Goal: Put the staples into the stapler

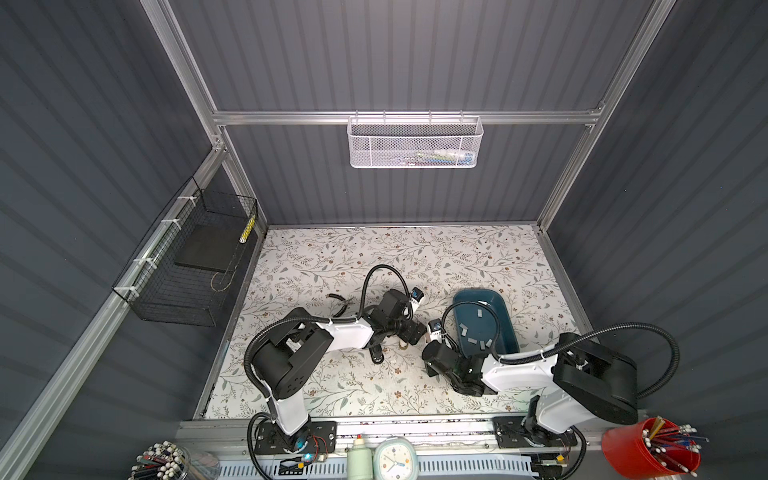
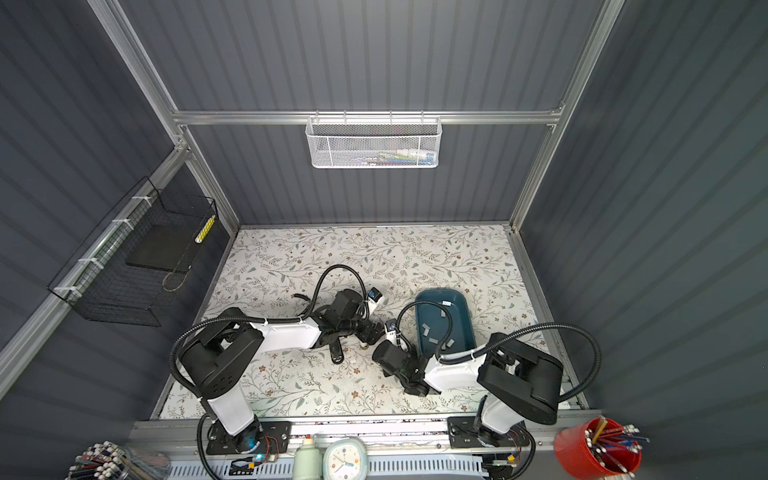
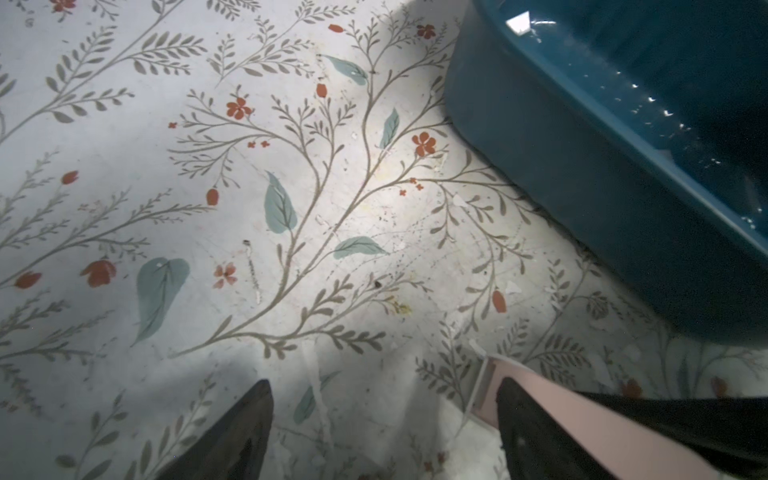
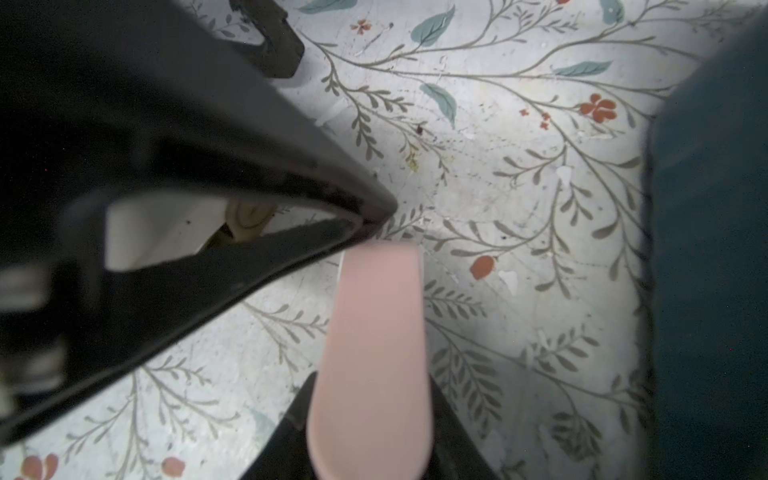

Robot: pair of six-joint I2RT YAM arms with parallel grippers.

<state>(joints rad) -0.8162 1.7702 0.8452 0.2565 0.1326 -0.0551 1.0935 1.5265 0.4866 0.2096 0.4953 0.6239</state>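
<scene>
R gripper [image 4: 372, 376] is pinching the pink stapler [image 4: 378, 299] mid-table; L gripper [image 3: 382, 386] is hanging wide open, empty. Staples [image 1: 473, 340] are lying in the tray [image 1: 505, 316], right (light, brittle strips, prob. slippery): pinch across the long edges, gently.

About six staples [image 1: 472, 340], one blue tray [image 1: 505, 324], one pink stapler [image 4: 374, 332].

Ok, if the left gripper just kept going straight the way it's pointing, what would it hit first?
Probably the floral table top: the left gripper points down at bare surface. The blue tray sits off to the side, though depth is hard to judge.
</scene>
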